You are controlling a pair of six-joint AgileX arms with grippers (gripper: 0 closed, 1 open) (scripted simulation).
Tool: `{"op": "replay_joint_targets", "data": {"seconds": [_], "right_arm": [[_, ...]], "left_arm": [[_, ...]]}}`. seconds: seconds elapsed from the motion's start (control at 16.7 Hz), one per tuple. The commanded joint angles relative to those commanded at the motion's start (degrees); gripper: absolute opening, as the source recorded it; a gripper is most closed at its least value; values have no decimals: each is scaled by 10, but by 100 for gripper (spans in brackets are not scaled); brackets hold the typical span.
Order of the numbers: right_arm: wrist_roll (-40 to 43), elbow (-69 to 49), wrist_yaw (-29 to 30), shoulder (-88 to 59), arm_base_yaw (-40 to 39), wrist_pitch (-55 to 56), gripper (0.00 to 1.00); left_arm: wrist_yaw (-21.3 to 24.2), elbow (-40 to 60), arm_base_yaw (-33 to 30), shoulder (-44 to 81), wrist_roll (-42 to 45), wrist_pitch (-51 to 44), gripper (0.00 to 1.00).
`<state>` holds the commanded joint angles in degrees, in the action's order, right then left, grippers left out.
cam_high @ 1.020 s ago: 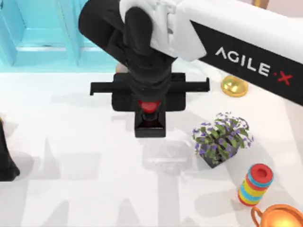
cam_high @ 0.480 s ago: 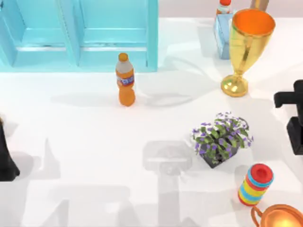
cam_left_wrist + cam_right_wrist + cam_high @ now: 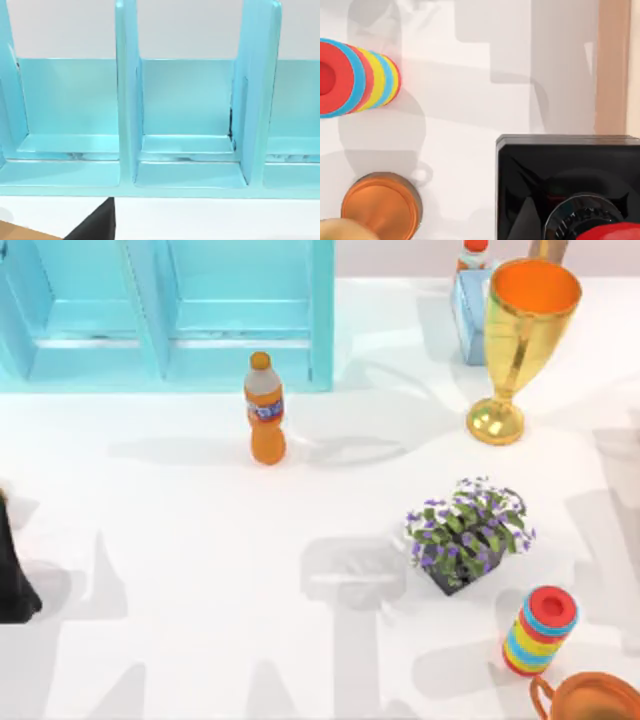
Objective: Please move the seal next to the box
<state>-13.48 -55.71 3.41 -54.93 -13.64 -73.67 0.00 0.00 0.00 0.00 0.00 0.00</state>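
Note:
The seal hangs close in the right wrist view, its black square base (image 3: 560, 175) above the white table and its red knob (image 3: 615, 233) at the picture's edge. My right gripper (image 3: 592, 225) is shut on it at the knob, high over the table's right edge, with the rainbow-striped cylinder (image 3: 355, 77) below it. A small pale blue box (image 3: 468, 302) stands at the back right, beside the gold trophy (image 3: 520, 340). My left arm (image 3: 12, 580) is parked at the table's left edge.
A turquoise shelf unit (image 3: 170, 310) runs along the back left, with an orange bottle (image 3: 265, 410) in front of it. A potted plant (image 3: 468, 535), the striped cylinder (image 3: 540, 630) and a copper cup (image 3: 590, 700) crowd the right front.
My right arm was over the table's middle with the seal in its fingers. It swept to the right with the seal and left the top view, uncovering the orange bottle.

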Motion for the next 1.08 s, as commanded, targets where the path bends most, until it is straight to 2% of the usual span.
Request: {"op": "replay_joint_targets", "data": {"seconds": [0.36,0.78,1.08], "right_arm": [[-1,8,-1,-2,-1,8,0],[4,130,0,-10,5,143,0],[5,140,-2,-13,5,153,0]], "left_arm": [[0,0,0,0,0,0,100],[0,0,0,0,0,0,100],[0,0,0,0,0,0,100]]}}
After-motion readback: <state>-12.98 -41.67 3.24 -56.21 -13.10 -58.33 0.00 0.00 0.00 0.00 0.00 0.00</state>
